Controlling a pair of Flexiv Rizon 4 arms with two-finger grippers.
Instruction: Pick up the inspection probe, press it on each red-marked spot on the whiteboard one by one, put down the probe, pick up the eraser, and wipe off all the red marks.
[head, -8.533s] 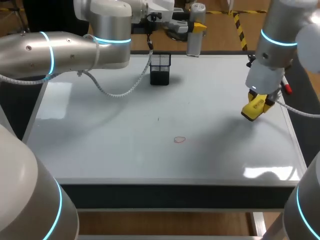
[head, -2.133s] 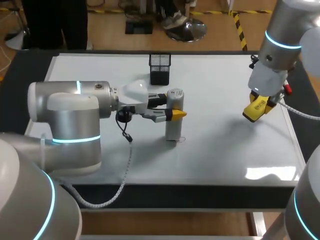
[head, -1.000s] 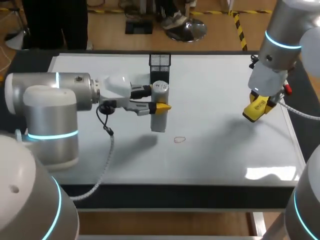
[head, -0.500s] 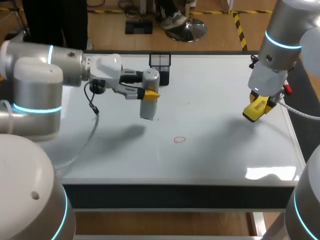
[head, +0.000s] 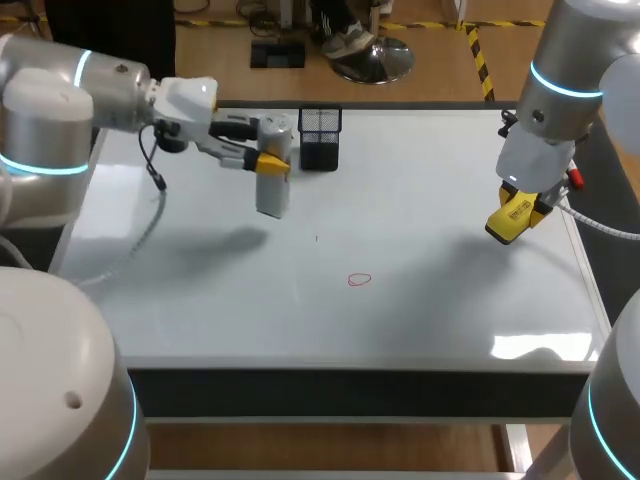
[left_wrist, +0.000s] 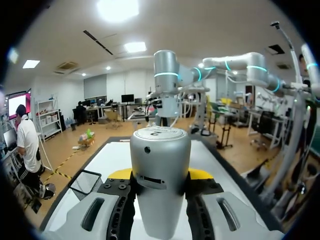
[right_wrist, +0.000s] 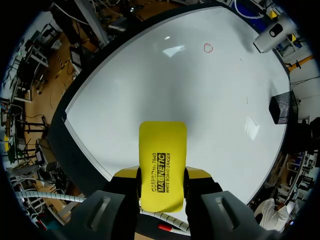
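Inspection probe (head: 272, 190): silver cylinder, upright, lifted off the whiteboard (head: 430, 310), just beside the black mesh basket (head: 320, 138) on its left side. Pinched from both sides by the yellow tips of the left gripper (head: 264, 148), with the arm coming in from well left of the basket.

Red mark (head: 359, 280): small ring drawn on the board, on the near side of the basket and a little to its right, well apart from both basket and probe.

Yellow whiteboard eraser (head: 508, 218): clamped lengthwise between the fingers of the right gripper (head: 516, 208), far to the right of the basket, hanging above the board close to its right edge.

Basket: standing by the board's far edge.
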